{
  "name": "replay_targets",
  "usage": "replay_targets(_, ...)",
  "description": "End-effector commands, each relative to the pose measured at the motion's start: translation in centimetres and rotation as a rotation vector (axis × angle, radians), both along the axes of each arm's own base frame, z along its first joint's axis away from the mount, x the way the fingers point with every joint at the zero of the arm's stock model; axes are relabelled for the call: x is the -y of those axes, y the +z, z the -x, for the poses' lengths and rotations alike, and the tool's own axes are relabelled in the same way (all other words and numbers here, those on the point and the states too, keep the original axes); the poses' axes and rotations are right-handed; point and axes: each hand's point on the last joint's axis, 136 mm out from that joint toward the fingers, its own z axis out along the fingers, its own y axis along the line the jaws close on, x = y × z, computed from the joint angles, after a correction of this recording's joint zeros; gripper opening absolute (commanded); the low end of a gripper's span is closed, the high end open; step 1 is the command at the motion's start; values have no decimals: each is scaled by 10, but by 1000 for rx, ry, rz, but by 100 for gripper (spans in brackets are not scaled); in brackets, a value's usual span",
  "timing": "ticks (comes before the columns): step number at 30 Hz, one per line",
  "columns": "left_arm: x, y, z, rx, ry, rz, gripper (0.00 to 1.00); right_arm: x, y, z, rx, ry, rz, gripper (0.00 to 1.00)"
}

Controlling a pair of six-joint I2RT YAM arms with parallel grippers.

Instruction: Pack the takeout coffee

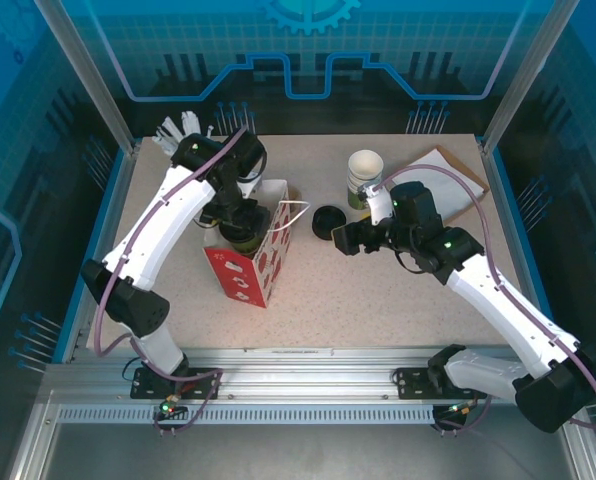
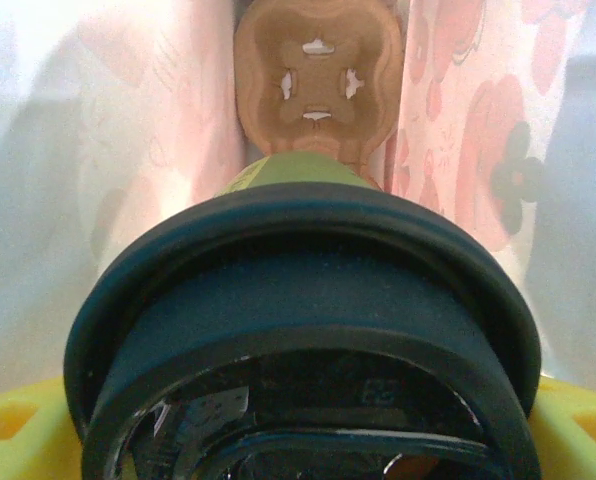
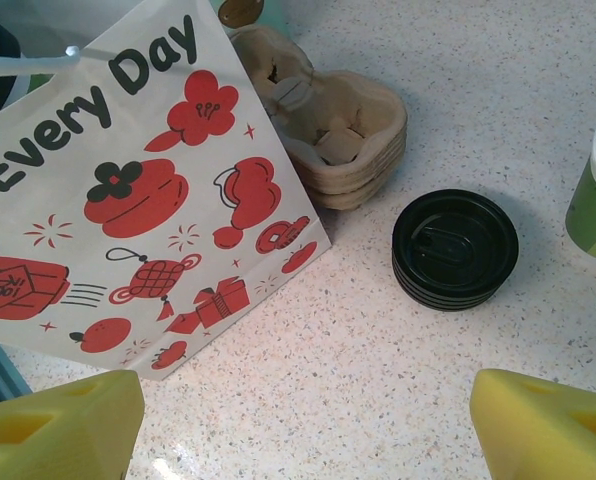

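Filling the near end of the left wrist view is the black lid (image 2: pixel 298 300) of the takeout coffee (image 2: pixel 288 172), caught between the yellow pads (image 2: pixel 18 430) of the left pincer (image 2: pixel 298 440). I read that pincer as holding the cup by its lid rim, one pad on each side, jaws set wide because the lid is wide.

The cup's long axis runs straight away from the pincer, along the fingers, so it hangs upright with its base pointing down into the paper bag (image 2: pixel 458 120). Directly beyond the base, on the same line, lies the brown cup carrier (image 2: pixel 318 70) on the bag's floor. That is what the coming move turns on: pincer, cup and carrier pocket are lined up, with the bag walls close on both sides of the pincer.

I cannot tell whether the base is already seated in the pocket or hangs just short of it, because the cup itself hides where they meet. My judgement is that the next move is a straight push along that axis, or a release if the cup is down. Any sideways drift could snag a wall.

My right pincer (image 3: pixel 298 420) hovers over the worktop (image 3: pixel 378 380), jaws wide with nothing between them. A pile of loose lids (image 3: pixel 455 250) sits just ahead of it, and the bag's printed face and spare carriers (image 3: pixel 338 130) lie further on. The left arm is plainly the nearer one.
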Motion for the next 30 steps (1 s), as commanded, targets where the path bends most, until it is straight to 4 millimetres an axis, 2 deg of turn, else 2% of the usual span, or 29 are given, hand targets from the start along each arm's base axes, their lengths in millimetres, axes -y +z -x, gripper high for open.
replay_targets(1,0,-9,12,-77,8,17,52,-3,-2,-2,19,10,11,86)
replay_targets(10,0,-26,15,-110,8,17,52,-4,-5,-3,11,10,16,87)
replay_targets(23,5,-46,8,-117,-17,20,52,-5,-5,-4,6,8,16,87)
replay_targets(30,1,-55,7,-127,-9,-13,52,-6,-6,-3,-2,9,11,87)
